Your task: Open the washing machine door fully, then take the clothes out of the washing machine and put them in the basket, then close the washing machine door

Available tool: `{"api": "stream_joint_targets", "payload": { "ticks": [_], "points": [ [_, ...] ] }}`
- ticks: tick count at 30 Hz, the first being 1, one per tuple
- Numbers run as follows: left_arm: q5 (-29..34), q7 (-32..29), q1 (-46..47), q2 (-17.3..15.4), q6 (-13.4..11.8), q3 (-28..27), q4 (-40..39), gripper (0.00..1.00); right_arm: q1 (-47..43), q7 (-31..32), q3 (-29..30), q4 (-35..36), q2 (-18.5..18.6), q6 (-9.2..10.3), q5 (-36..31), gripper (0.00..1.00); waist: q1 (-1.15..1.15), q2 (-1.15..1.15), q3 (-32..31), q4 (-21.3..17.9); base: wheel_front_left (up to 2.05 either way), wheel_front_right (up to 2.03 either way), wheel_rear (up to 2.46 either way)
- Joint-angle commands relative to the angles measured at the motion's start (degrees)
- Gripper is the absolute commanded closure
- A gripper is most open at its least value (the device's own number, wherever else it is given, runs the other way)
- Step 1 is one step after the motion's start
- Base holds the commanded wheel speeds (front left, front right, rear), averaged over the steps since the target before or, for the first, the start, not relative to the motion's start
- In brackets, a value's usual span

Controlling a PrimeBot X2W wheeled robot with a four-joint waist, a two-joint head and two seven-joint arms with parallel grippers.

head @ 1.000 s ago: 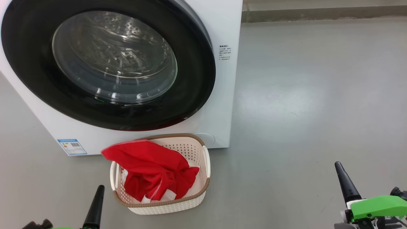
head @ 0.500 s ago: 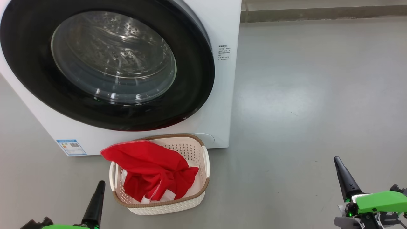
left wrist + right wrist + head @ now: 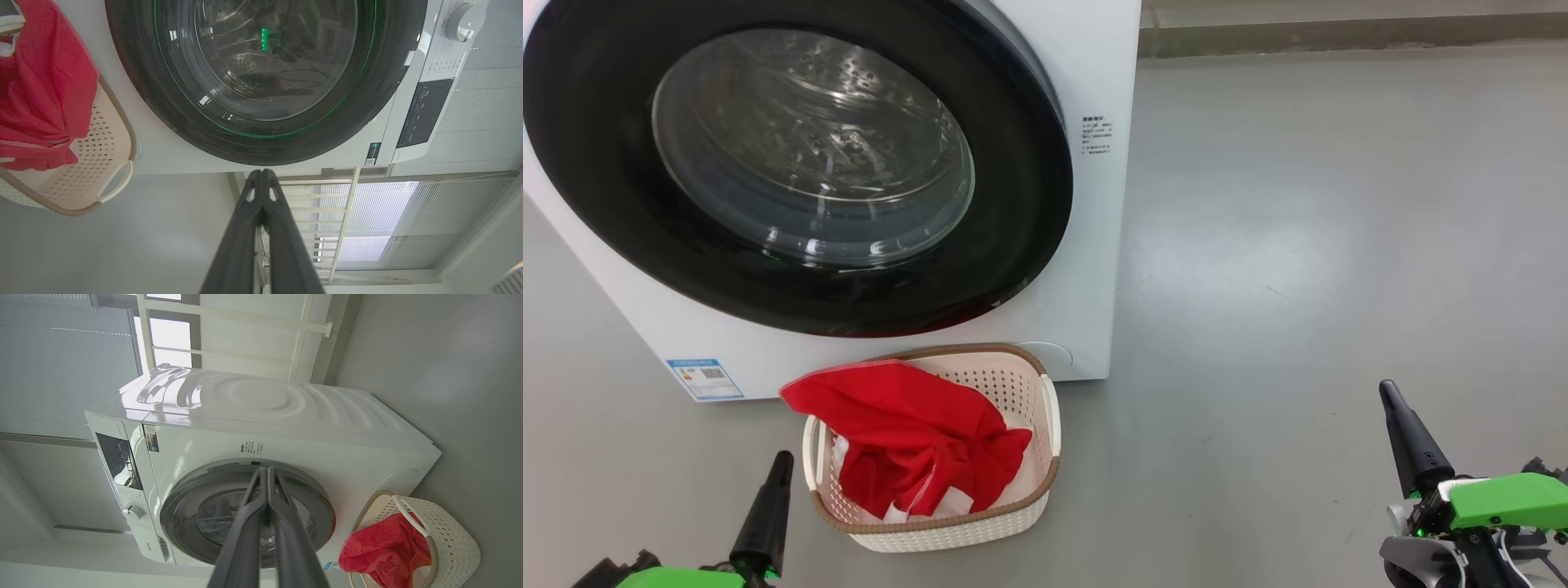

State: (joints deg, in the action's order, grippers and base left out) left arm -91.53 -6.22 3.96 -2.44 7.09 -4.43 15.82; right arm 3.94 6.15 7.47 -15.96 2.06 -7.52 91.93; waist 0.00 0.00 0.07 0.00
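The white washing machine (image 3: 1094, 204) stands at the upper left, its round black-rimmed door (image 3: 800, 163) lying flat against the front, glass bowl facing me. On the floor just in front of it sits the cream basket (image 3: 1021, 384) with the red clothes (image 3: 907, 441) heaped inside and draped over its left rim. My left gripper (image 3: 783, 461) is shut at the bottom left, just left of the basket. My right gripper (image 3: 1387, 392) is shut at the bottom right, far from the basket. In the wrist views both finger pairs (image 3: 261, 175) (image 3: 267, 471) touch at the tips, the machine (image 3: 286, 416) beyond them.
Bare grey floor (image 3: 1298, 245) stretches to the right of the machine up to a wall base (image 3: 1339, 33). A control panel and knob (image 3: 463, 18) sit on the machine's top front. Window blinds (image 3: 367, 220) show behind.
Both grippers have shifted slightly: the right one rose a little in the view, the left one rose slightly too. The picture drifted a touch left. Door, basket and clothes stay put.
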Motion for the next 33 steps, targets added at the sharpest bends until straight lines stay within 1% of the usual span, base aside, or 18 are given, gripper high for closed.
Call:
{"api": "stream_joint_targets", "payload": {
  "ticks": [1, 33],
  "points": [
    [-0.6, -0.3, 2.5, -0.4, 0.4, -2.2, -1.5, 1.00, 2.5, 0.4, -0.9, 1.7, 0.8, 0.03, 0.2, 1.00, 0.00, 0.00, 0.0, 0.0, 0.00, 0.00, 0.00],
    [-0.6, -0.3, 2.5, -0.4, 0.4, -2.2, -1.5, 1.00, 2.5, 0.4, -0.9, 1.7, 0.8, 0.03, 0.2, 1.00, 0.00, 0.00, 0.0, 0.0, 0.00, 0.00, 0.00]
  ]
}}
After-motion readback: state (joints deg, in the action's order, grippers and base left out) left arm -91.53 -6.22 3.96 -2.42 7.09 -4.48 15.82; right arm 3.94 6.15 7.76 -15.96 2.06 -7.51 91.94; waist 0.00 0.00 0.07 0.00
